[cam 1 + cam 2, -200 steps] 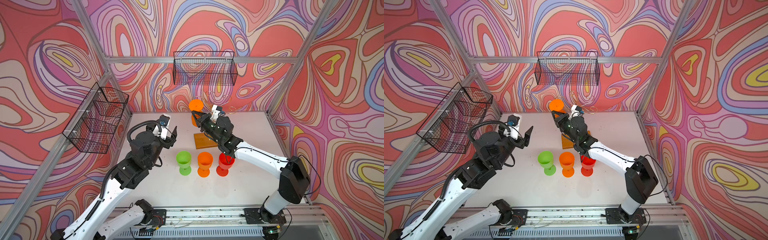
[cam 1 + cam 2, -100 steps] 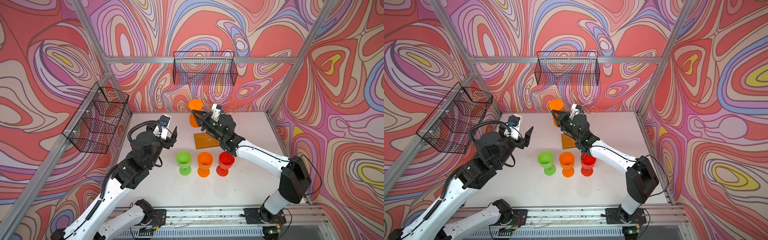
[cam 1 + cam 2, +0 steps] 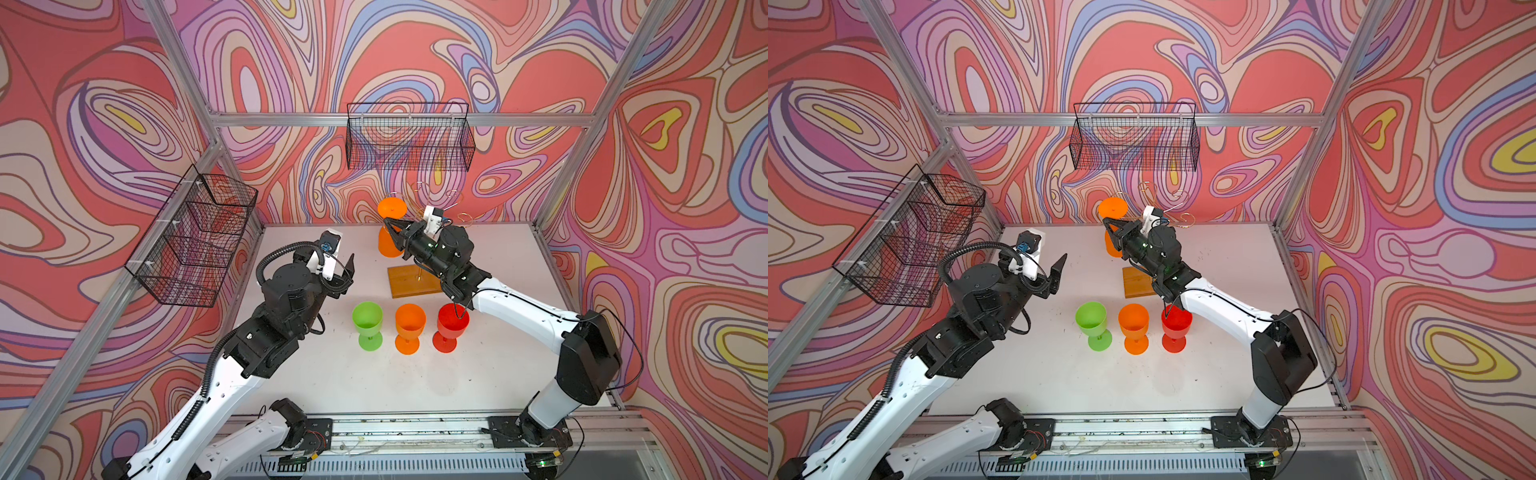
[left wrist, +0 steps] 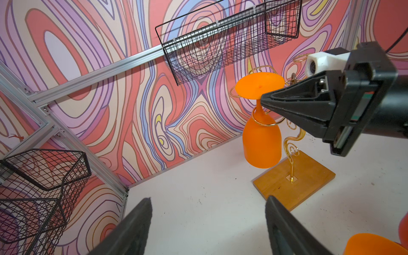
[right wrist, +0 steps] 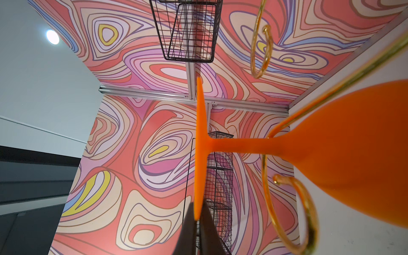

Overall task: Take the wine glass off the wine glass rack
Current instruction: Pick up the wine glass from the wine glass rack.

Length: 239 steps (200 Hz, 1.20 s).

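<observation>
The right gripper [image 5: 197,217] pinches the thin foot edge of the orange wine glass [image 5: 353,159], probably light, hard and slippery; the left gripper [image 4: 208,209] is open.

Robot lab cell: aluminium frame [image 3: 399,119], swirl-printed walls [image 3: 83,124], mounting rail [image 3: 415,428]

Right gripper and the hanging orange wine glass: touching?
Touching. The right wrist view shows the fingers of the right gripper closed on the foot edge of the orange wine glass, no gap.
</observation>
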Tool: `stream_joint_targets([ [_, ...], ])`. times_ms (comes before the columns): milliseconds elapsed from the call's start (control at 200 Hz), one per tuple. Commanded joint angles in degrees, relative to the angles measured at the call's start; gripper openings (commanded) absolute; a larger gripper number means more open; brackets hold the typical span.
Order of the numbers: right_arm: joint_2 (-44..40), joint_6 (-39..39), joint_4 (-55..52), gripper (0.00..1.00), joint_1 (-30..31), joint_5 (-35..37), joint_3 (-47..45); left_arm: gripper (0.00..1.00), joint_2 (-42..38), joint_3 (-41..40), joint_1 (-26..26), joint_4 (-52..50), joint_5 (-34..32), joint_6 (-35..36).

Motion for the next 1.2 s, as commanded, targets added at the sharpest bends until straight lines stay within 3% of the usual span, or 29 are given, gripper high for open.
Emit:
stream_joint_targets([
  [0, -0.8, -1.6, -4.8, 0.0, -0.9, 1.7, 0.4, 0.8, -0.7, -0.6, 0.4, 0.0, -0.6, 0.4],
  [1192, -7.5, -2.5, -9.5, 0.0, -0.9, 2.9, -3.0, 0.8, 0.0, -0.3, 0.4, 0.3, -0.3, 0.2],
])
